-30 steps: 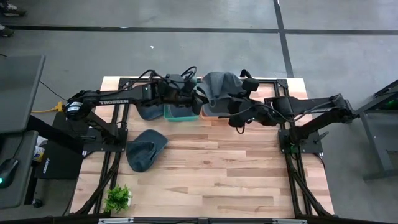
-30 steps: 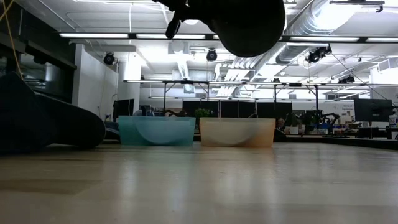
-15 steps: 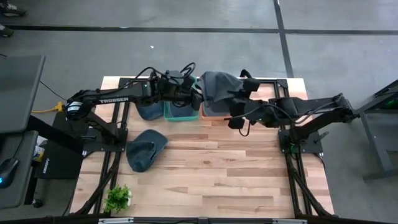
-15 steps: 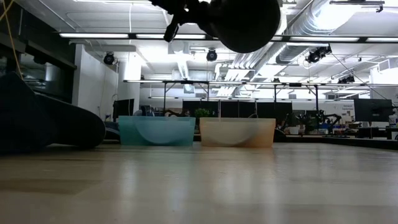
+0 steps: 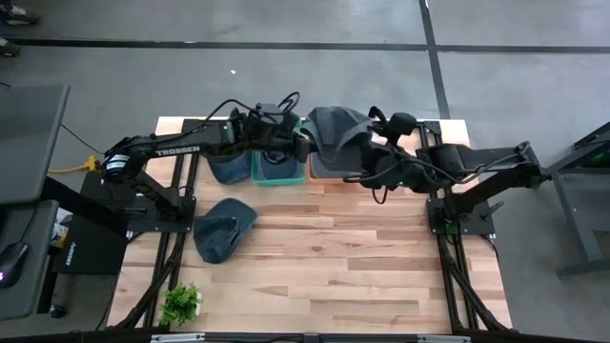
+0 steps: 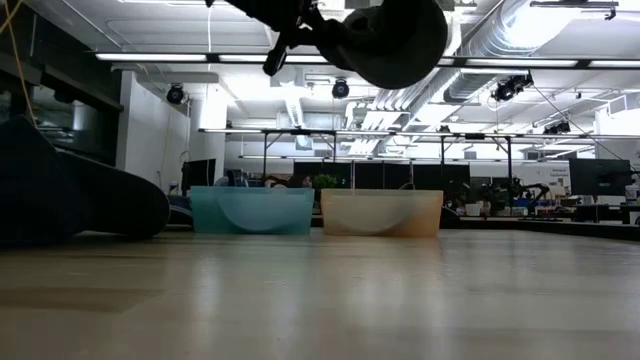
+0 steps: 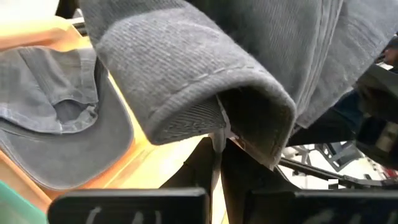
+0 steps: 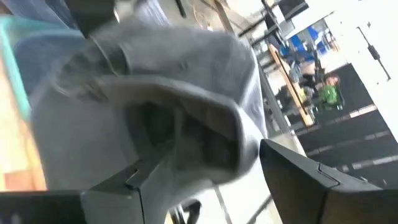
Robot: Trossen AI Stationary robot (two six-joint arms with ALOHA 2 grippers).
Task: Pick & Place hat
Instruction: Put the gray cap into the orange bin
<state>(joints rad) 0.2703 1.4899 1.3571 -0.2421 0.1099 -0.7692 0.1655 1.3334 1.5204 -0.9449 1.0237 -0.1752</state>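
the grey hat [image 5: 335, 133] hangs in the air between the two grippers, above the orange bin [image 6: 381, 212] at the far edge of the table [image 5: 324, 276]. the left gripper [image 5: 307, 149] is at the hat's left edge and is pinched on the brim [image 7: 205, 102], with fabric folded over its fingers. the right gripper [image 5: 374, 152] is at the hat's right side; its fingers [image 8: 298, 171] stand spread apart, with the hat's crown in front of them. whether they touch the fabric cannot be told. a teal bin [image 6: 251, 210] sits just beside the orange bin, below the left gripper. a second grey hat [image 7: 59, 124] lies in the orange bin beneath the held one. another dark hat [image 5: 222, 231] lies on the table, well apart from both grippers, nearer the left arm. a small green plant [image 5: 181, 303] stands at the table's near left corner.
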